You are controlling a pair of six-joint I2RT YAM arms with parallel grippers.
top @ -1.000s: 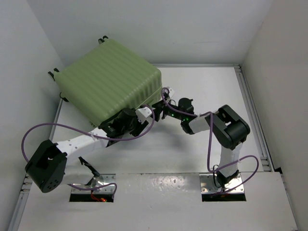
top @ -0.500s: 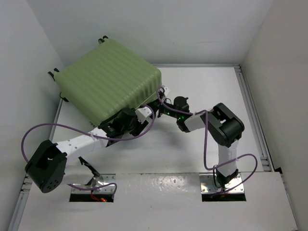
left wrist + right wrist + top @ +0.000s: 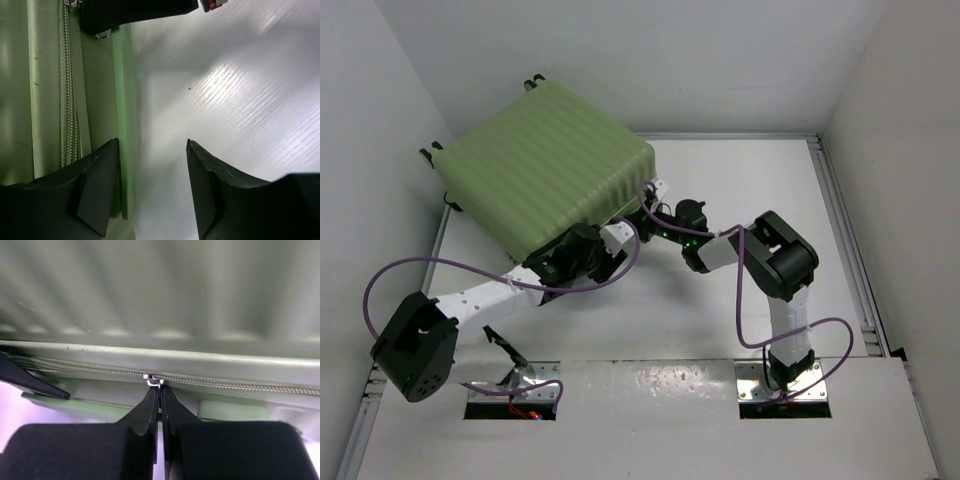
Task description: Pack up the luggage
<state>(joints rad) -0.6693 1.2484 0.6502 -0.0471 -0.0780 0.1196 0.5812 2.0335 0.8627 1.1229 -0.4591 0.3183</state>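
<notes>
Luggage (image 3: 545, 165) lies shut, ribbed shell up, at the back-left of the table (image 3: 225, 100), wheels toward the wall.

Right gripper (image 3: 160, 390): jaws pinched together on the zipper pull (image 3: 153, 380) at the near side seam. The bite looks thin, fingertips only.

Left gripper (image 3: 152, 185): jaws apart, holding nothing. One finger sits by the shell's lower rim, the other over bare table.

Risks as I read them:
- Pull slips out of the tips once the drag loads it. Cause: shallow grip on a small metal tab.
- Slider binds if the drag goes off the line of the zipper chain (image 3: 240, 385), e.g. outward from the shell instead of along the seam.
- Case slides or yaws on the smooth table, since the left arm isn't clamping or clearly bracing it.
- Both wrists are crowded at the same corner, so contact or a cable snag is likely if the right arm runs toward the left one.
</notes>
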